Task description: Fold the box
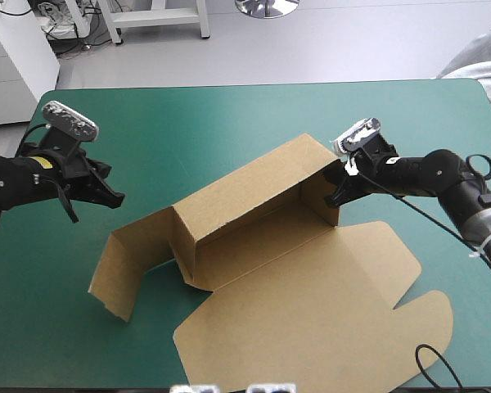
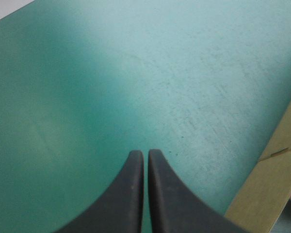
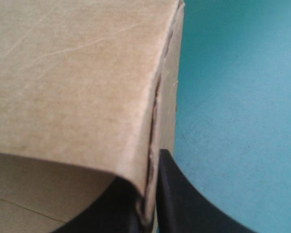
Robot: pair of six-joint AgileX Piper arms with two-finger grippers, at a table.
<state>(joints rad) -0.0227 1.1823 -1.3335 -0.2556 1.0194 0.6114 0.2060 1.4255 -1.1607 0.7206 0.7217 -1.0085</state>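
Nearest us lies the lid panel (image 1: 311,319), flat on the teal-green cover (image 1: 188,115) at the near edge, with its rounded tab toward the right. We have the box (image 1: 254,237) mid-table, turned on a diagonal and half erected. Far left, the left gripper (image 2: 145,162) is clenched on nothing, fingers meeting in a point. It hovers over bare cover near the box's left end, and only a board edge shows off to one side of it. Next over, the left end flap (image 1: 123,270) stands splayed outward, not tucked. Then the far wall (image 1: 245,188) is up, with a short inner wall raised at its left end. At the right corner the right gripper (image 3: 150,194) pinches the box, fingers all but closed with that corner's board edge between them. Handling, our read: light, stiff sheet that bends only along its scored creases and likely springs back if let go. We judge the matte surface grippy enough, but a hard pinch near a cut edge could crush or tear it. We'd take hold at flap edges close to a crease and pinch across the thickness. One gripper should pin a raised wall while the other swings the loose left flap in.
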